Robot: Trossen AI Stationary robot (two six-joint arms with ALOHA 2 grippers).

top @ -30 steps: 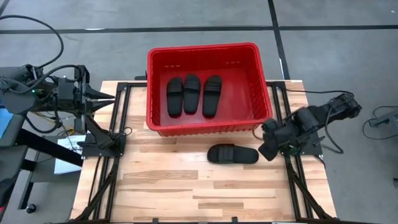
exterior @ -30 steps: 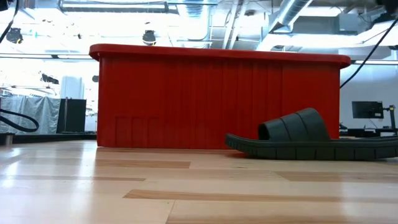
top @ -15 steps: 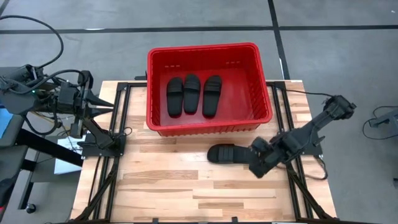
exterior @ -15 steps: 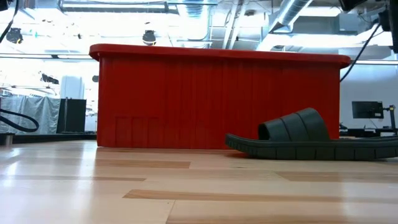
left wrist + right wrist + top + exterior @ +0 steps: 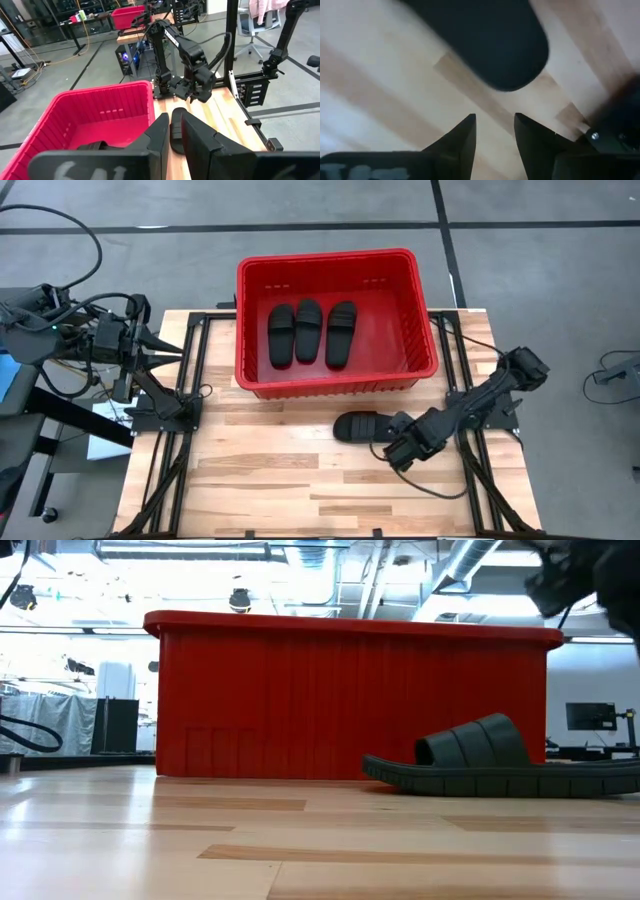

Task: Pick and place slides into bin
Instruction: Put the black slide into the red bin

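Observation:
Three black slides [image 5: 308,334] lie side by side, soles down, on the bottom of the red bin [image 5: 250,320] at the table's far middle. A fourth slide [image 5: 360,426] lies sole down on the wood in front of the bin, strap up [image 5: 480,743]. My right gripper [image 5: 495,122] hangs open, pointing down, above bare wood just past that slide's rounded right end [image 5: 495,50]; nothing is between its fingers. My left gripper [image 5: 173,120] waits raised off the table's left edge, with only a narrow gap between its fingers.
Black frame rails [image 5: 190,395] [image 5: 485,460] run along both sides of the table. The bin's near wall [image 5: 350,700] stands just behind the loose slide. Bare wood [image 5: 300,490] fills the near half of the table.
My right gripper has come down and toward the table's near left, from beside the bin's right corner to the loose slide's right end, tipping until it points down. The slide has not moved.

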